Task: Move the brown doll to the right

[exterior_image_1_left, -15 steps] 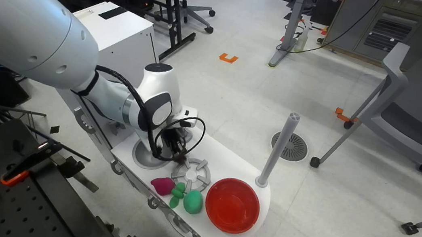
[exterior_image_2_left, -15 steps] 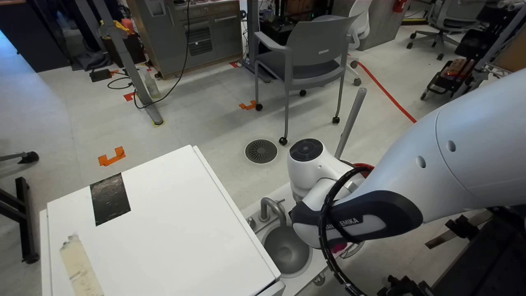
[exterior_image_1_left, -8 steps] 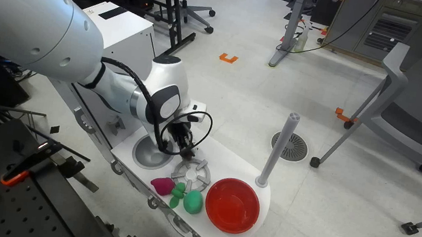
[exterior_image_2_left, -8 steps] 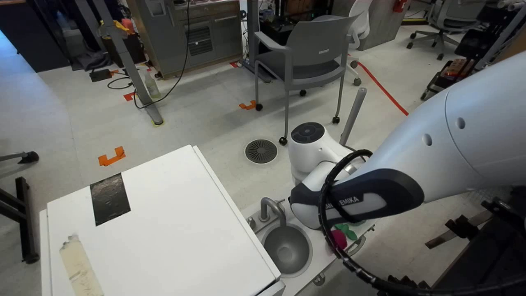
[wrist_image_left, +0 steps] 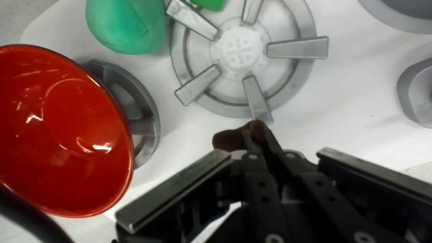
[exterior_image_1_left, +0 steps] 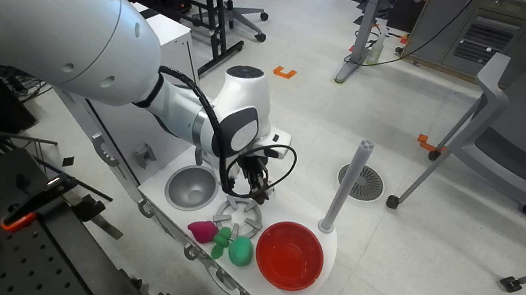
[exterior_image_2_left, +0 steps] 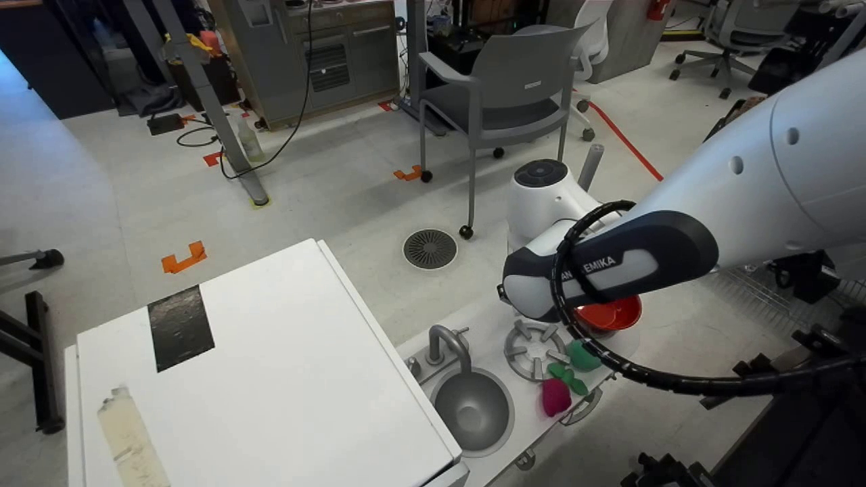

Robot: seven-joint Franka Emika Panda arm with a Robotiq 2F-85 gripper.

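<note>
Brown doll [wrist_image_left: 229,140] is in the gripper [wrist_image_left: 259,136], fingers [wrist_image_left: 257,168] clamped on it: grasp made, rightward set-down apparently to come!

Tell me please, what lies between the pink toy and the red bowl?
Two things, in both exterior views: the green leafy piece, then the round green toy.

Arm [exterior_image_1_left: 126,68]: shifted away from sink [exterior_image_1_left: 184,194], toward red bowl [exterior_image_1_left: 289,257] | Brown doll [wrist_image_left: 229,140]: carried along in jaws | Grey burner [exterior_image_2_left: 535,349]: emerged from behind arm in an exterior view
</note>
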